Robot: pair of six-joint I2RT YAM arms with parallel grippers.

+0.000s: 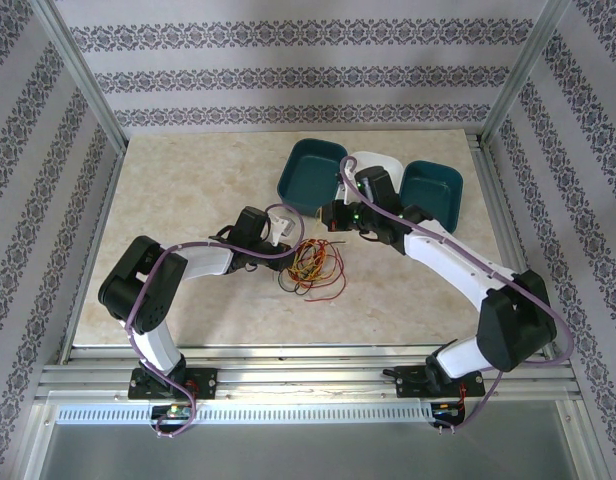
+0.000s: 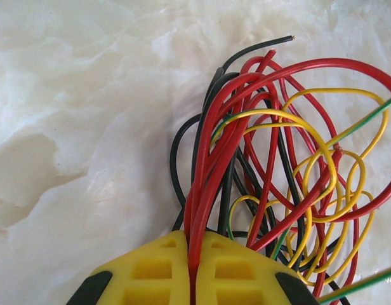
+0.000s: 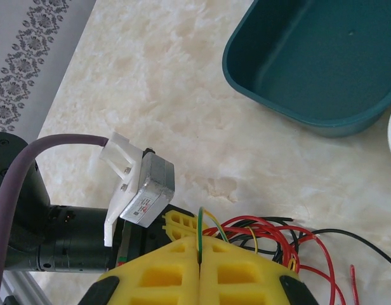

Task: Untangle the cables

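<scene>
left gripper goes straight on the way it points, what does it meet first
The tangle of thin red, black and yellow wires, right ahead of the left gripper, which is shut on red strands. Beyond looks like bare marble tabletop; depth unclear.

Bright, even light from above fills the overhead view, and shadows on the marble worktop (image 1: 178, 190) are faint and soft-edged. In the left wrist view the worktop is overexposed, nearly white and soft, while the cables (image 2: 211, 152) stand sharp and the left fingers (image 2: 151, 273) blur slightly at the bottom edge. The right wrist view is crisp, with a dull sheen inside the teal tray (image 3: 310, 57).
</scene>
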